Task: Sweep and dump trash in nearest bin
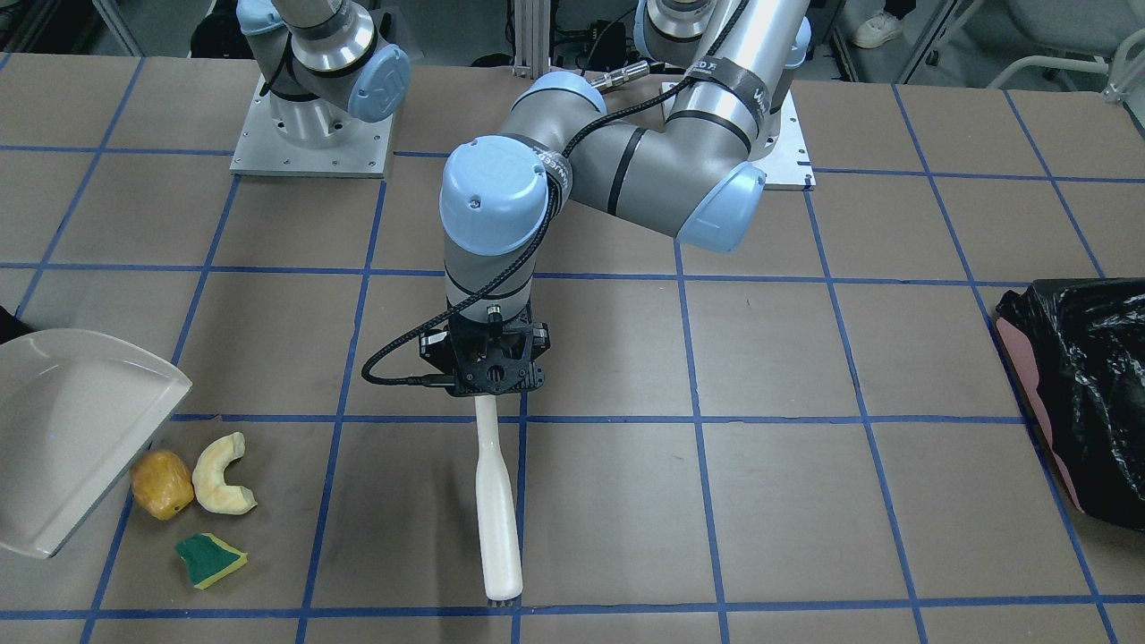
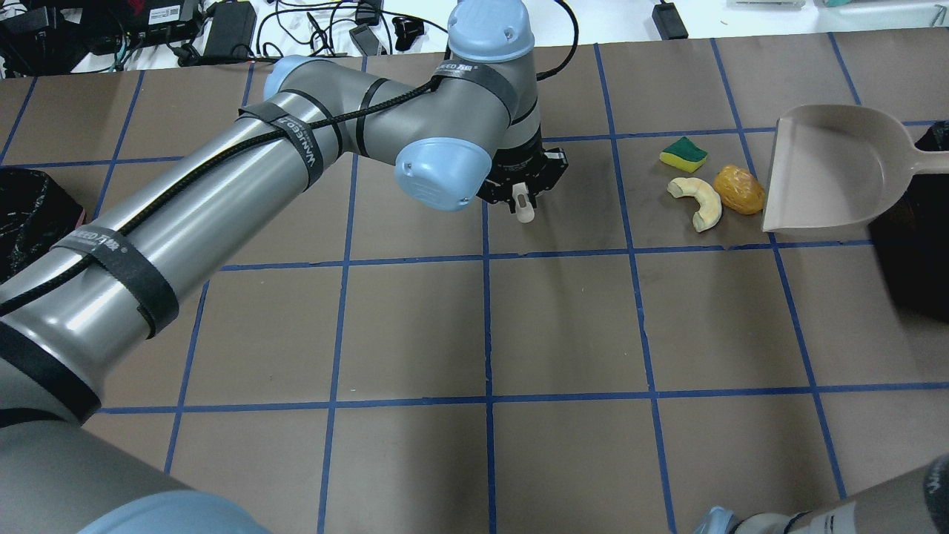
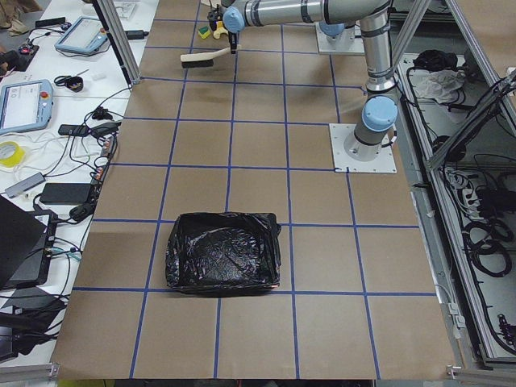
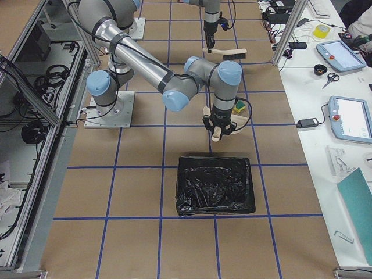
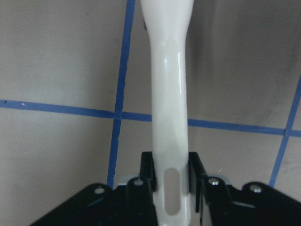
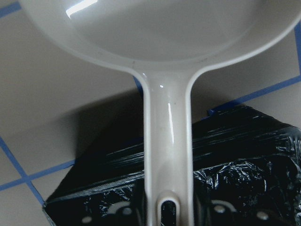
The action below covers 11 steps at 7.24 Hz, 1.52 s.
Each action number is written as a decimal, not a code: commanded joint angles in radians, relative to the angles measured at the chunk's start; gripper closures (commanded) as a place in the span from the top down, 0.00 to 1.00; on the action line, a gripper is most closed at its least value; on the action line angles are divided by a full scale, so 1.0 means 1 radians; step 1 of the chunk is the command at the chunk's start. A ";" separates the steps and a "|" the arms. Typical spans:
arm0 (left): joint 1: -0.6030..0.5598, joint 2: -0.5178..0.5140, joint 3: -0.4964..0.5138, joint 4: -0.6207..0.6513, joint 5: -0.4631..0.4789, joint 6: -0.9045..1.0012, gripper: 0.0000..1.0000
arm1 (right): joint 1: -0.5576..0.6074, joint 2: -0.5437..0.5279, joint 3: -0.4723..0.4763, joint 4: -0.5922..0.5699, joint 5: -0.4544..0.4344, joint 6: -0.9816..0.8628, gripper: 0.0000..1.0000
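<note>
Three trash scraps lie together on the table: a brown-orange lump (image 1: 162,484), a pale yellow crescent (image 1: 222,474) and a green-and-yellow sponge chunk (image 1: 210,559). The lump sits at the lip of the white dustpan (image 1: 72,429). My right gripper (image 6: 167,209) is shut on the dustpan's handle (image 6: 167,136), above the black bin (image 6: 235,165), which shows at the right edge of the overhead view (image 2: 916,252). My left gripper (image 1: 487,380) is shut on the white brush (image 1: 496,501), about two grid squares from the trash. It is also seen in the left wrist view (image 5: 171,174).
A pink bin lined with a crinkly black bag (image 1: 1082,385) stands at the table's other end, on my left. Blue tape lines grid the brown table (image 2: 563,326). Cables and devices lie beyond the far edge (image 2: 222,30).
</note>
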 commanded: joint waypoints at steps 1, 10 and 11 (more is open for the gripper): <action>-0.008 -0.044 0.053 0.004 -0.021 -0.035 0.00 | -0.033 0.051 -0.003 -0.057 0.006 -0.081 0.21; -0.139 -0.285 0.341 0.009 -0.040 -0.196 0.00 | 0.031 0.126 0.012 -0.173 0.017 -0.042 0.20; -0.147 -0.307 0.385 0.009 -0.041 -0.199 0.00 | 0.031 0.126 0.012 -0.173 0.015 -0.042 0.20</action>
